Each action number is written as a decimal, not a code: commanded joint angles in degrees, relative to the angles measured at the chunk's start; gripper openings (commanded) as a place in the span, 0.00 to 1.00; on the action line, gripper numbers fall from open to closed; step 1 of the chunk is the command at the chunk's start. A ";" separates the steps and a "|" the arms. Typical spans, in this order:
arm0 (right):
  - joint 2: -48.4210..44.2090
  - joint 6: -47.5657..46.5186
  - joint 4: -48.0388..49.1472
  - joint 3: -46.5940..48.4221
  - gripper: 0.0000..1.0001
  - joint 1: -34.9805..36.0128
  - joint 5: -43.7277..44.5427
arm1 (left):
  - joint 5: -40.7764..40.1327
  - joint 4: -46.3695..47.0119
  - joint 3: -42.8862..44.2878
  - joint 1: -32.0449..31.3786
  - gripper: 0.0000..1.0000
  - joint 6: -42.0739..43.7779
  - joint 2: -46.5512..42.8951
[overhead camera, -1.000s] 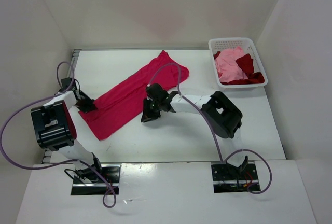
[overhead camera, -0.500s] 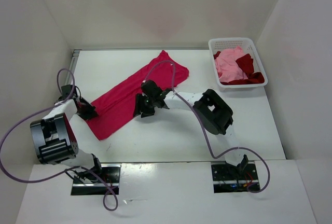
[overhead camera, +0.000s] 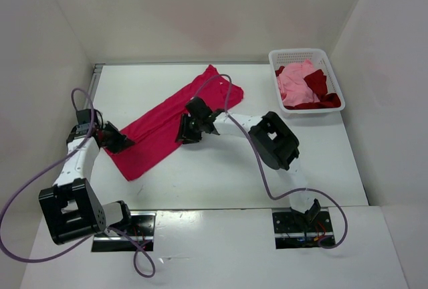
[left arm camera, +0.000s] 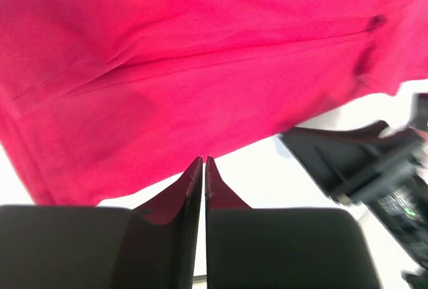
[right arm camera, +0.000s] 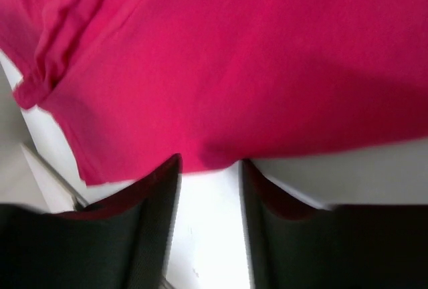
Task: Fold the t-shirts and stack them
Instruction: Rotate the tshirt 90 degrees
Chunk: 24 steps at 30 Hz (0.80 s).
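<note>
Diagonally, crimson t-shirt (overhead camera: 158, 128) lies across white table (overhead camera: 221, 176)

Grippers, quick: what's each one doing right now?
Left gripper: jaws nearly shut at the crimson shirt edge; a pinch cannot be told.
Right gripper: open, holding nothing, at the same shirt's edge.

Left pincer (left arm camera: 203, 160) nearly closed, right pincer (right arm camera: 209, 162) spread

There are three t-shirts, one crimson-pink (overhead camera: 160, 125), one pale pink (overhead camera: 293, 83) and one dark red (overhead camera: 318, 83), plus one basket (overhead camera: 297, 53), one desk (overhead camera: 221, 175) and two grippers, the left gripper (overhead camera: 124, 143) and the right gripper (overhead camera: 184, 135).
</note>
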 commanded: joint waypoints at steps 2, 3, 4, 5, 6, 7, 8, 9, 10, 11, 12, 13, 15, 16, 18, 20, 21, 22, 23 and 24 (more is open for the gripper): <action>4.93 2.43 -0.76 4.09 0.36 -0.71 3.30 | 2.88 1.17 4.50 0.09 0.11 -1.78 0.15; 5.46 2.44 -0.76 4.10 0.29 -1.41 3.30 | 4.36 1.96 5.03 0.09 0.13 -1.78 1.73; 6.07 2.44 -0.15 4.10 0.13 -1.94 1.99 | 4.38 1.96 5.90 -0.52 0.16 -1.26 2.44; 6.08 2.44 -0.14 4.10 0.07 -2.47 1.98 | 4.90 1.96 5.91 -0.52 0.18 -0.65 3.58; 5.47 2.44 -0.14 2.97 0.03 -3.69 1.98 | 4.91 2.57 6.78 -0.52 0.20 -0.64 3.59; 3.12 1.48 -0.14 0.09 0.00 -4.40 1.98 | 4.91 2.58 7.49 -1.22 0.24 -0.03 4.12; 1.35 0.77 -0.14 -1.94 0.00 -5.19 2.59 | 4.91 2.58 7.49 -2.45 0.31 0.76 4.82; -2.67 -1.15 -0.66 -6.83 0.00 -7.11 3.12 | 4.91 3.10 8.28 -3.15 0.36 0.76 4.82; -4.80 -2.47 -0.67 -9.49 0.00 -8.43 3.12 | 4.91 3.11 8.28 -3.94 0.42 1.37 5.69; -6.82 -3.97 -1.36 -12.04 0.00 -9.75 3.12 | 4.91 3.63 8.89 -6.04 0.46 2.08 6.49; -8.67 -7.63 -3.46 -16.25 0.00 -12.64 3.12 | 4.91 3.63 8.90 -7.37 0.51 2.08 7.02; -11.47 -9.59 -5.39 -17.77 0.00 -14.15 3.12 | 4.38 3.63 9.42 -8.68 0.51 2.78 7.02; -14.73 -12.49 -8.39 -21.28 0.00 -16.61 3.12 | 2.98 3.63 9.43 -12.90 0.53 3.31 8.77; -18.40 -14.16 -9.79 -24.95 0.00 -18.71 3.64 | 2.45 4.24 9.95 -14.31 0.53 3.31 10.00; -22.20 -14.18 -10.69 -27.79 0.02 -20.31 4.43 | 1.74 4.95 10.56 -18.43 0.54 3.31 11.49; -27.55 -13.56 -11.22 -31.13 0.12 -22.07 4.44 | 0.25 5.74 12.49 -21.08 0.58 3.31 14.83; -28.89 -12.78 -11.22 -31.66 0.20 -22.07 3.74 | 0.25 6.53 13.63 -23.44 0.58 3.31 16.41; -29.94 -12.77 -11.91 -31.67 0.30 -22.07 3.74 | 0.25 7.58 16.69 -24.51 0.58 2.79 19.82; -31.61 -12.77 -12.44 -31.67 0.42 -22.07 3.74 | -0.27 8.29 18.64 -25.56 0.60 2.79 21.77; -32.32 -12.77 -12.45 -30.97 0.44 -22.07 3.74 | -0.28 8.90 20.66 -27.40 0.60 2.79 23.79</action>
